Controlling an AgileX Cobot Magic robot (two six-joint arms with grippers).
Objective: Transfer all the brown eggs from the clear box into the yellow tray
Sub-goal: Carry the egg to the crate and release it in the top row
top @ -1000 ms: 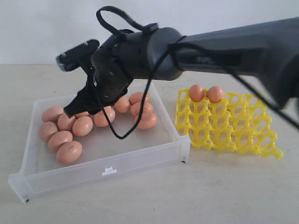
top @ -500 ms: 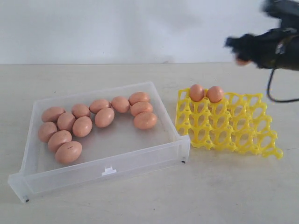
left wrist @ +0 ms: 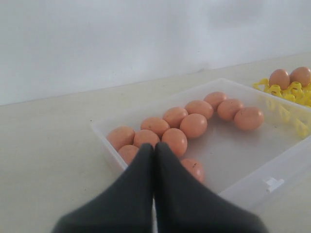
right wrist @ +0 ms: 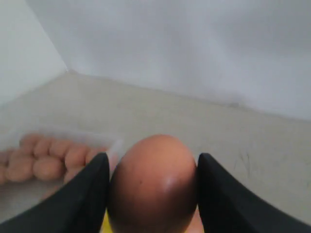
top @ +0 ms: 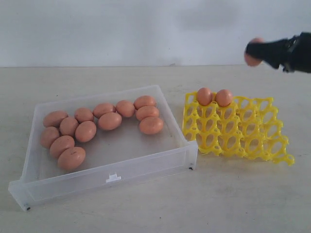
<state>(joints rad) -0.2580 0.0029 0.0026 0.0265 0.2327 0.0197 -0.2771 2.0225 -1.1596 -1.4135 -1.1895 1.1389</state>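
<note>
Right gripper [right wrist: 151, 156] clamping brown egg [right wrist: 153, 191], long axis across fingers [right wrist: 87, 194], side outward

- Shallow clear plastic box [top: 146, 165]: lower left.
- Yellow plastic lattice tray [top: 233, 130]: right of centre.
- Pinkish-brown oval eggs [top: 110, 121]: thirteen in the box, two in the tray's top row, one aloft upper right.

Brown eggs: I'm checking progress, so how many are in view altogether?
16 brown eggs: 13 loose in the clear box, 2 side by side in the yellow tray's far-left cups, 1 gripped by the right gripper. None appears hidden.
</note>
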